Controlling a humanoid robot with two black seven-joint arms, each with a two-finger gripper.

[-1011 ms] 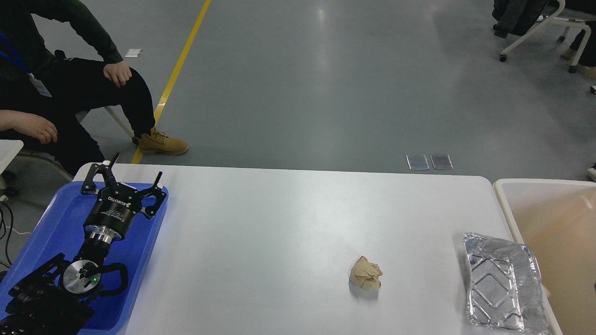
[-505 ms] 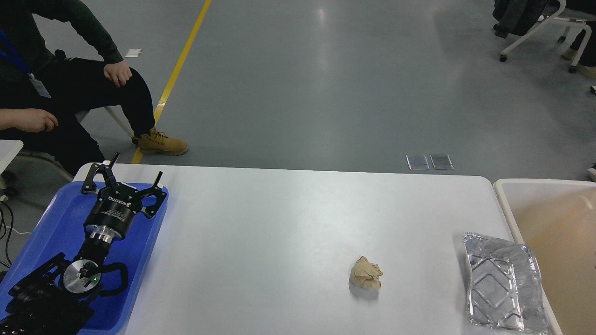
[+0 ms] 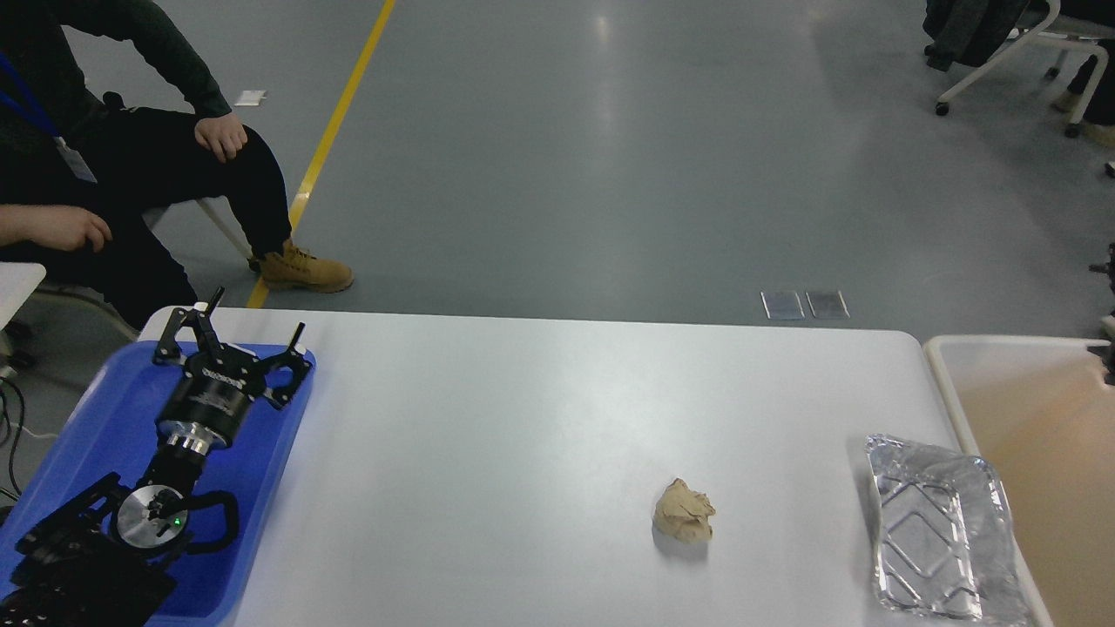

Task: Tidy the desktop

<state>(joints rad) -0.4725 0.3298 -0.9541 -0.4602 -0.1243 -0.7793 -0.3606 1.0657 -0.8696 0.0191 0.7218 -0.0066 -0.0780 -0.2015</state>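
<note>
The white desktop (image 3: 523,418) fills the lower view. A crumpled beige paper ball (image 3: 684,512) lies on it right of centre. A crinkled foil tray (image 3: 939,529) lies at its right edge, next to the beige bin. My left gripper (image 3: 253,318) is open and empty, held over the far end of the blue tray (image 3: 96,418) at the left. Small dark parts (image 3: 1108,366) show at the right edge over the bin. They look like my right gripper, but its fingers cannot be told apart.
A beige rimmed bin (image 3: 945,383) stands just past the desktop's right edge. A seated person (image 3: 131,165) in dark clothes and tan boots is behind the left corner. Office chairs stand at the far right on the grey floor.
Small dark parts have come into view at the right edge above the bin. The left gripper, paper ball and foil tray have stayed where they were.
</note>
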